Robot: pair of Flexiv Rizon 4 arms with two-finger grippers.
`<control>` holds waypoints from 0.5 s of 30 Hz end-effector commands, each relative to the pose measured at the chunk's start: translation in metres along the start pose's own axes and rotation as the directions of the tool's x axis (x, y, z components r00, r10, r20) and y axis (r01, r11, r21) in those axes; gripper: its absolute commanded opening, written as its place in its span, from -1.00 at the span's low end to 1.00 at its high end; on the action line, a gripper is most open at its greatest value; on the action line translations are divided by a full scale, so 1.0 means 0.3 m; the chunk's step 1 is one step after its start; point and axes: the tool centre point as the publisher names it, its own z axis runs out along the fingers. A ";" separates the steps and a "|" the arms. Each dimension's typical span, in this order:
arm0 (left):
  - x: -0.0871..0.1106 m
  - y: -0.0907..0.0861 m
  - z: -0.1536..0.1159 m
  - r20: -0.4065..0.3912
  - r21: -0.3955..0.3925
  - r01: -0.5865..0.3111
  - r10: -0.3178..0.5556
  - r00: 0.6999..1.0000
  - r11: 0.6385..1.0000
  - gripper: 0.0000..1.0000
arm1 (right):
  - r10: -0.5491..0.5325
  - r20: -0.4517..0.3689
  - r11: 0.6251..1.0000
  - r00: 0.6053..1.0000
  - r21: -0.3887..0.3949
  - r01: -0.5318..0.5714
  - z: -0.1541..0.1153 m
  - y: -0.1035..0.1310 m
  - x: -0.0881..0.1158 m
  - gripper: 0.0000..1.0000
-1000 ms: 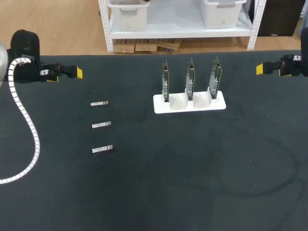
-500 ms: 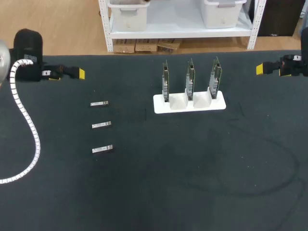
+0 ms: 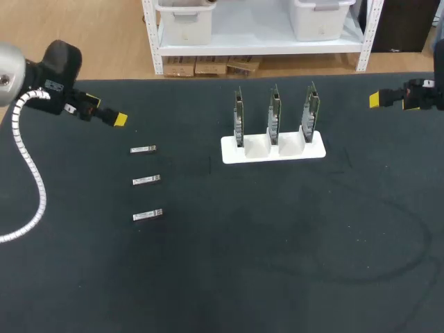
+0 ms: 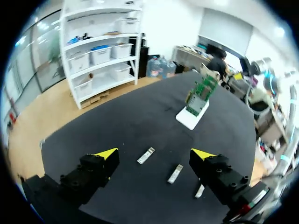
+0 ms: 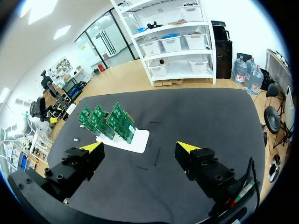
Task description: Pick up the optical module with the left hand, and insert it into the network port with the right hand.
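Observation:
Three small silver optical modules lie in a column on the black table: far [image 3: 143, 149], middle [image 3: 146, 180] and near [image 3: 148, 215]. In the left wrist view the same three lie ahead of the fingers [image 4: 145, 155] [image 4: 175, 173] [image 4: 199, 191]. My left gripper [image 3: 114, 118] hangs open above the table's back left, beside the far module, holding nothing [image 4: 154, 153]. Three green network cards [image 3: 273, 114] stand upright in a white holder [image 3: 272, 148] at the middle back. My right gripper [image 3: 376, 99] is open and empty at the far right [image 5: 139, 146], with the cards [image 5: 106, 122] ahead of it.
A white corrugated cable [image 3: 33, 182] trails from my left arm down the table's left side. The black table [image 3: 277, 250] stretches wide in front of the holder.
My left arm has swung to the right and tilted downward, bringing its gripper closer to the far module. The right arm and the modules have stayed still.

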 end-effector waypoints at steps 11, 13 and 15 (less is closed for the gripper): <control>-0.011 0.119 0.123 -0.160 0.166 -0.114 0.141 0.977 0.980 1.00 | 0.001 0.000 1.000 1.000 0.001 -0.001 -0.002 0.001 0.000 1.00; -0.011 0.119 0.123 -0.160 0.166 -0.114 0.141 0.977 0.980 1.00 | 0.001 0.000 1.000 1.000 0.001 -0.001 -0.002 0.001 0.000 1.00; -0.011 0.119 0.123 -0.160 0.166 -0.114 0.141 0.977 0.980 1.00 | 0.001 0.000 1.000 1.000 0.001 -0.001 -0.002 0.001 0.000 1.00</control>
